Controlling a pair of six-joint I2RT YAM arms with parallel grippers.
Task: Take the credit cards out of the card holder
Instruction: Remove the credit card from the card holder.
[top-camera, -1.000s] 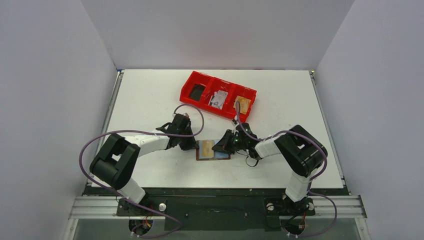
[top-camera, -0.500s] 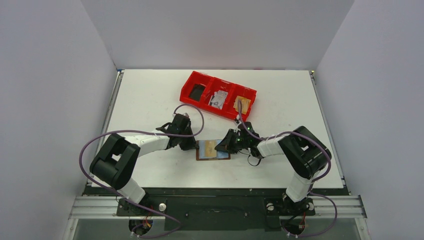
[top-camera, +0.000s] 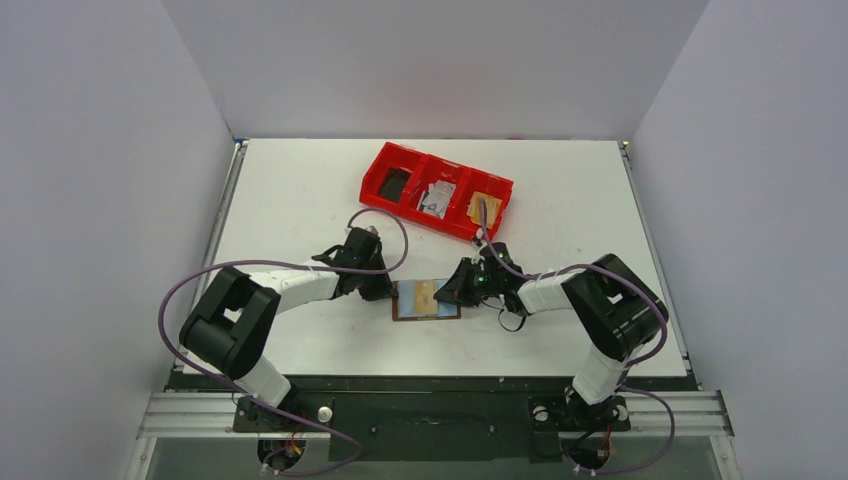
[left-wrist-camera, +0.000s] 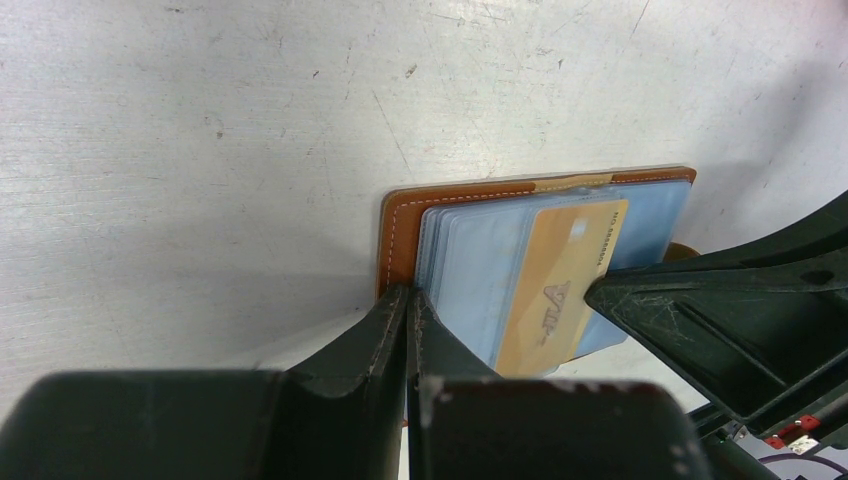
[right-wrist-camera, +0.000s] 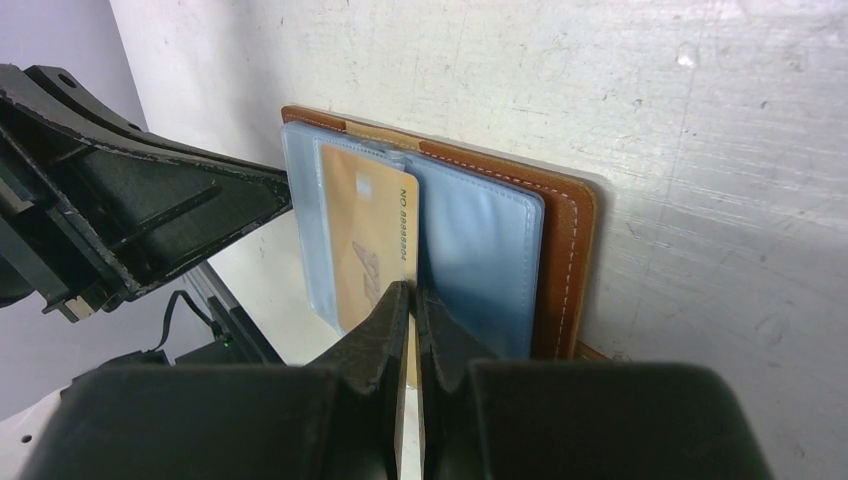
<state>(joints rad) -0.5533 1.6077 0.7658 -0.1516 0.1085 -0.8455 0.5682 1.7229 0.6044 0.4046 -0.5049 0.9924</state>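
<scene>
1. The brown card holder (left-wrist-camera: 398, 230) lies open and flat on the white tabletop (left-wrist-camera: 200, 150). It is near the front of the tabletop, between the two arms.
2. Light blue pockets (left-wrist-camera: 470, 270) are stacked inside the card holder.
3. A tan-gold credit card (right-wrist-camera: 365, 230) lies on top of the blue pockets. It sits a bit crooked.
4. The right tool (right-wrist-camera: 410, 300) is squeezed tight. Its two fingers pinch the near edge of the tan-gold credit card.
5. A little strip of gold shows in the thin gap between those fingers.
6. The left tool (left-wrist-camera: 410, 300) is squeezed tight too. Its tips touch the card holder at the other side, right where the brown edge meets the blue pockets.
7. I cannot tell if the left tool pinches that edge or only rests on it.
8. The two tools point at each other across the card holder. They are close but do not touch.
9. A red tray (top-camera: 373, 172) with three boxes sits farther back on the tabletop, well apart from the card holder.
</scene>
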